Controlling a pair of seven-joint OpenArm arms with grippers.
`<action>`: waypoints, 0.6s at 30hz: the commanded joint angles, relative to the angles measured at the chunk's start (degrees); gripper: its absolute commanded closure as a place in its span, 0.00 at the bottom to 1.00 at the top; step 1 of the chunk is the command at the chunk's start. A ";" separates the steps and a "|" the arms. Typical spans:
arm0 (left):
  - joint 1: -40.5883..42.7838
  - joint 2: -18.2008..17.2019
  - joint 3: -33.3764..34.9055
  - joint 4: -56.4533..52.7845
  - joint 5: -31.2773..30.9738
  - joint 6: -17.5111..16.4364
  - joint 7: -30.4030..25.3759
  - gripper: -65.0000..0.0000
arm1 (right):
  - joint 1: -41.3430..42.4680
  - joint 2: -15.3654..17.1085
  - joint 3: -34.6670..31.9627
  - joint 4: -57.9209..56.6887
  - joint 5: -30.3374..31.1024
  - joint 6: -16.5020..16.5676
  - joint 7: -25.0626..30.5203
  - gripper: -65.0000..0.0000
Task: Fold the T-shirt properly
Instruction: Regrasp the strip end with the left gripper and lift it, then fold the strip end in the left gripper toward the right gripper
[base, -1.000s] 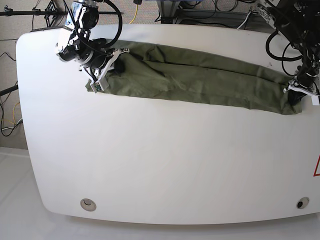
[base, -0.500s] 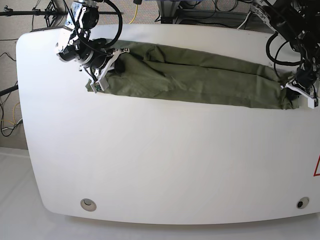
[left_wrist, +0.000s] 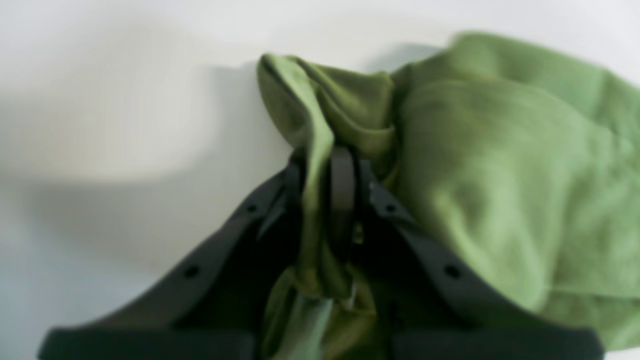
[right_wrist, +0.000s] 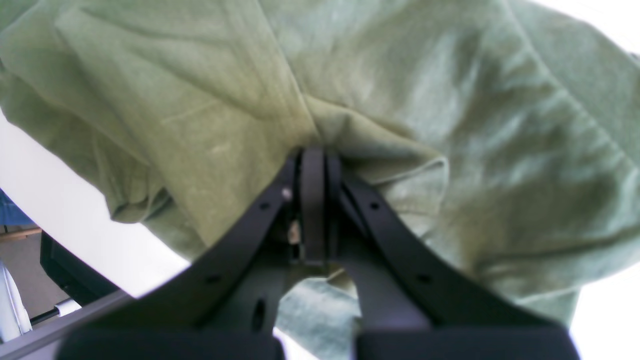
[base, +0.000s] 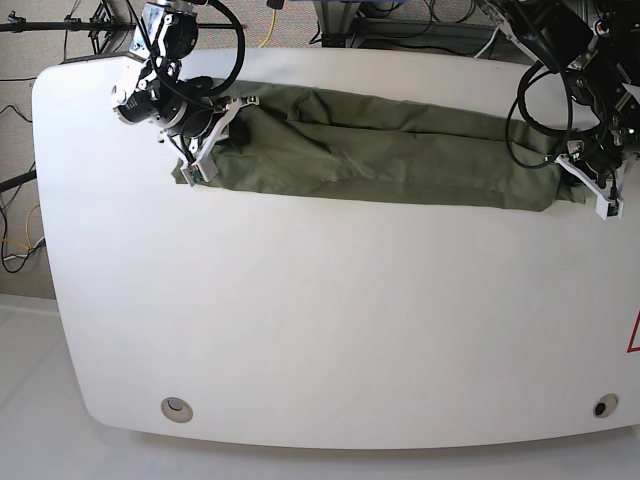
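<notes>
Lifting and drawing inward since the earlier frame, the left tool (base: 583, 172) is raising its end of the T-shirt (base: 380, 155), stretched along the tabletop (base: 320, 320). At far left, the right tool (base: 203, 150) is clamping cloth. Only the left is moving, easing the fabric inward while the right stays still. Collar and sleeves are staying hidden in folds.

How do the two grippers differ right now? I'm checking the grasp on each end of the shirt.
The left gripper pinches a bunched, narrow end of the T-shirt; the right gripper bites into a wider, flatter end. In the base view the left sits near the table's right edge, the right near its far-left corner. Both are shut on cloth.
</notes>
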 joint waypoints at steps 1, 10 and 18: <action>-0.31 0.81 0.54 4.74 -0.55 -0.12 0.25 1.00 | 0.16 0.11 -0.02 0.64 -0.82 0.30 -1.00 1.00; 0.92 4.68 4.32 14.67 -0.37 -0.12 0.43 1.00 | 0.16 0.11 -0.11 0.64 -0.82 0.30 -1.00 1.00; 1.36 6.52 8.63 15.38 -0.37 -0.12 0.43 1.00 | 0.16 0.11 -0.11 0.64 -0.82 0.34 -1.00 1.00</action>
